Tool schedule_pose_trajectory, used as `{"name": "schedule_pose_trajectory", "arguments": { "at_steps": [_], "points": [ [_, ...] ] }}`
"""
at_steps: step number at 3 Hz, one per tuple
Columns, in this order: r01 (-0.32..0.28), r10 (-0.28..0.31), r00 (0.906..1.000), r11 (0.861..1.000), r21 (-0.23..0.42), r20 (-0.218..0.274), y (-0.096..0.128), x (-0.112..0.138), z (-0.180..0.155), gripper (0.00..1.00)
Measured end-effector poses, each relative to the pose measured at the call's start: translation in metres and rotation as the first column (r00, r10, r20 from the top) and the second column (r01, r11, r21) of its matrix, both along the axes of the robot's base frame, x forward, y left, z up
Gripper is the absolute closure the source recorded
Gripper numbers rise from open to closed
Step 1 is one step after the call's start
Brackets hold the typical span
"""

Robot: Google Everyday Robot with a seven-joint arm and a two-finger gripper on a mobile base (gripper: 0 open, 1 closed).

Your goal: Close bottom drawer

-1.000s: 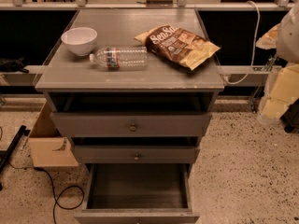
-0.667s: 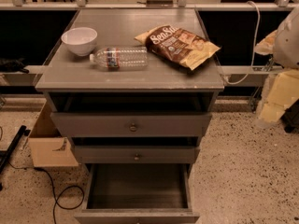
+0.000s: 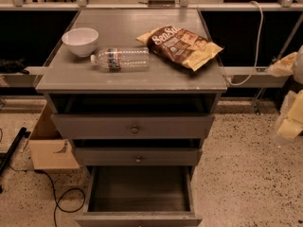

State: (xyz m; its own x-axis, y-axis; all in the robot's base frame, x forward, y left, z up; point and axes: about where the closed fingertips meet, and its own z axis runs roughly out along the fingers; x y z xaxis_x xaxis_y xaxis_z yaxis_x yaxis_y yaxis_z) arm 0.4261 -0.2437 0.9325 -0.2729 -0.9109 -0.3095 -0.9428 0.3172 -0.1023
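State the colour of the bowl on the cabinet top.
The bowl is white, camera view; gripper at right edge.

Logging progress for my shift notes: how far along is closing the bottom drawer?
Nothing looks done: the bottom drawer stands pulled out, its empty inside showing. Nothing is in hand: the gripper hangs at the right edge, apart from the cabinet. Left: reach the drawer front and push it in.

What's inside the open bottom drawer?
The grey wooden bottom drawer looks empty: only its bare bottom shows. Its back, under the grey middle drawer, is hidden. The pale pincer hangs far right.
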Motion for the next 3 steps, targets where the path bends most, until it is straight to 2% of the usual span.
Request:
{"name": "schedule_pose_trajectory", "arguments": {
  "at_steps": [1,2,3],
  "points": [
    [0.045,-0.032,0.9956,0.987,0.153,-0.089,-0.021,-0.009,-0.023,0.00],
    [0.096,-0.045,0.9839,0.950,0.298,-0.173,-0.040,-0.021,-0.042,0.00],
    [0.112,-0.055,0.9853,0.923,0.369,-0.162,-0.050,-0.014,-0.038,0.00]
  ]
}}
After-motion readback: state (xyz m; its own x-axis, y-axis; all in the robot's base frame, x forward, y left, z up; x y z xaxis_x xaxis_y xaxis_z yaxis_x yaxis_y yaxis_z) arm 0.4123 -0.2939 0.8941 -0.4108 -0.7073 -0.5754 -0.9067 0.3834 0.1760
